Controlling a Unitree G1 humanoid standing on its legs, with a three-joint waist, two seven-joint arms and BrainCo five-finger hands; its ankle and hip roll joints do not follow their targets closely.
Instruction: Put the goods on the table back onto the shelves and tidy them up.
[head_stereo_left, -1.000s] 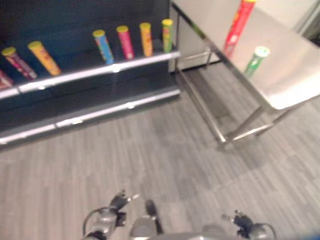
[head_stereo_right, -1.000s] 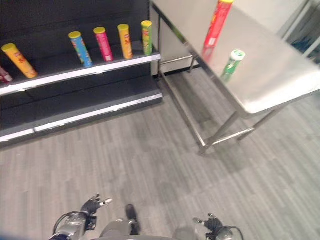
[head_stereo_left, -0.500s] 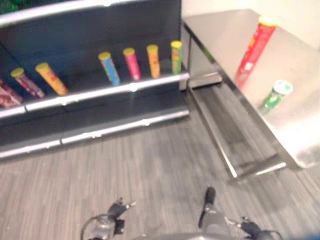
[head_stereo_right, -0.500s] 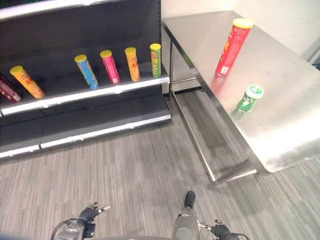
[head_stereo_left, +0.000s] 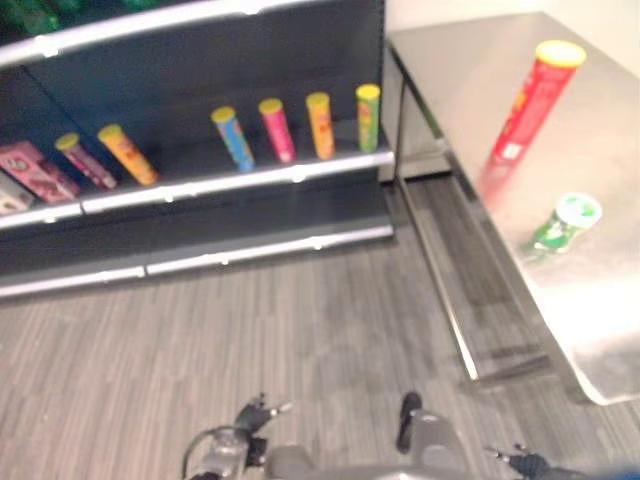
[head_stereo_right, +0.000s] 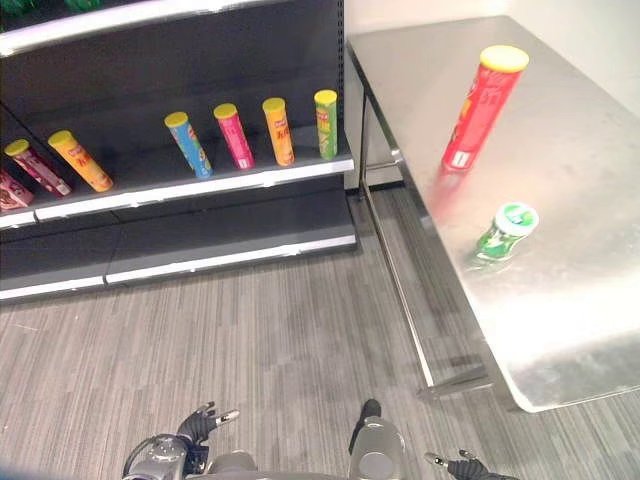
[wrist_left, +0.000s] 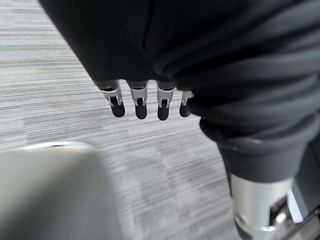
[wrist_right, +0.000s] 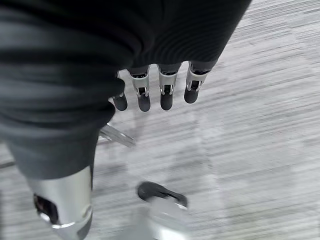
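Note:
A tall red can with a yellow lid (head_stereo_right: 484, 108) stands upright on the steel table (head_stereo_right: 570, 330) at the right. Nearer to me on the same table stands a short green can with a white lid (head_stereo_right: 506, 232). The dark shelf (head_stereo_right: 200, 185) at the back left carries several upright cans, among them blue (head_stereo_right: 187, 145), pink (head_stereo_right: 234, 136), orange (head_stereo_right: 278, 131) and green (head_stereo_right: 326, 124). My left hand (head_stereo_right: 202, 424) and right hand (head_stereo_right: 458, 464) hang low at the bottom edge, far from the table. Each has straight fingers (wrist_left: 140, 102) (wrist_right: 165, 95) over bare floor and holds nothing.
A lower shelf board (head_stereo_right: 230, 250) runs just above the floor. The table's steel leg and rail (head_stereo_right: 400, 290) stand between shelf and table. Grey plank floor (head_stereo_right: 260, 350) lies between me and both. A pink box (head_stereo_left: 35, 170) sits at the shelf's far left.
The whole picture has shifted, so the camera has moved: shelf and table now sit further right and lower. Both hands stay low and the cans keep their places.

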